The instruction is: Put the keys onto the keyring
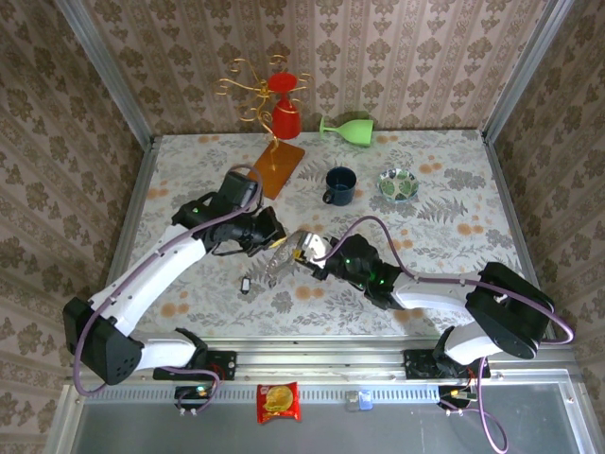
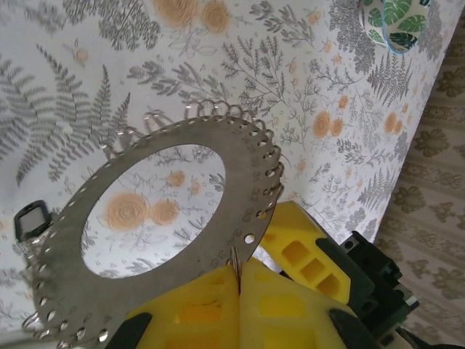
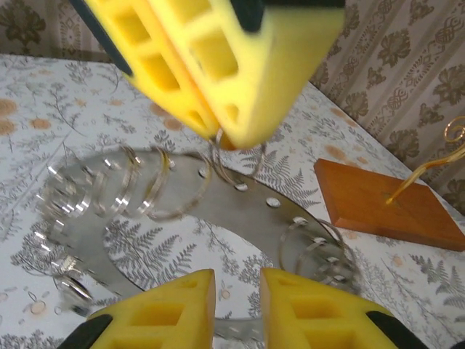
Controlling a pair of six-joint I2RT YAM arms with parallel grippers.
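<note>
The keyring is a wide flat grey washer with many small wire loops threaded through the holes round its edge. It hangs tilted above the table's middle. My left gripper is shut on one small wire loop at the keyring's rim; its yellow fingers come down from above in the right wrist view. My right gripper is open at the keyring's near edge, and floral cloth shows through the gap. One black-headed key lies on the cloth under the ring, also at the left wrist view's left edge.
A blue mug and a patterned bowl stand behind the grippers. An orange wooden base carries a gold wire stand with a red cup. A green glass lies at the back wall.
</note>
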